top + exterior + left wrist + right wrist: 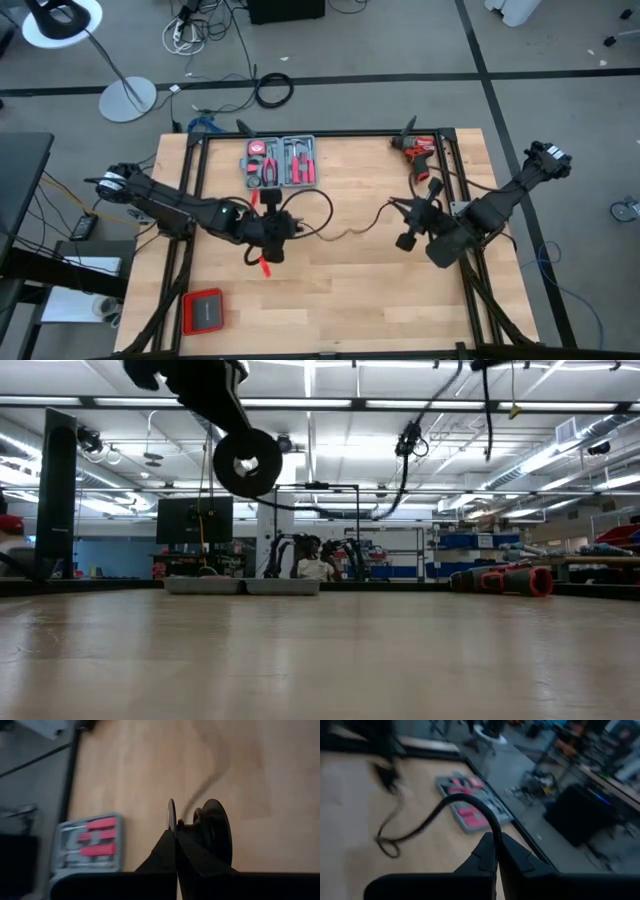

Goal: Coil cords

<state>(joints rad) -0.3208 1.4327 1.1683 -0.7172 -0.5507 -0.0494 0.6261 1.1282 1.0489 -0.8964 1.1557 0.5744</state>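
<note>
The thin black cord (pixel 330 225) hangs in the air over the middle of the wooden tabletop (pixel 330 300), held up between the two arms. The left end effector (pixel 268 232) is shut tight on one end of the cord, a little toward 9 o'clock from the middle. In the left wrist view its fingers (pixel 172 852) are pressed together, with the cord (pixel 202 790) running away from them. The right end effector (pixel 412 222) is toward 3 o'clock, and it is shut on the other end of the cord. In the right wrist view the cord (pixel 465 802) bends up over the closed fingers (pixel 495 852) and loops away.

A grey tool case (pixel 279 163) lies open near 11 o'clock. Inside it are tools with red and pink handles, each in its own slot. A red drill (pixel 416 147) lies near 1 o'clock. A flat red box (pixel 203 311) sits closed near 7 o'clock.
</note>
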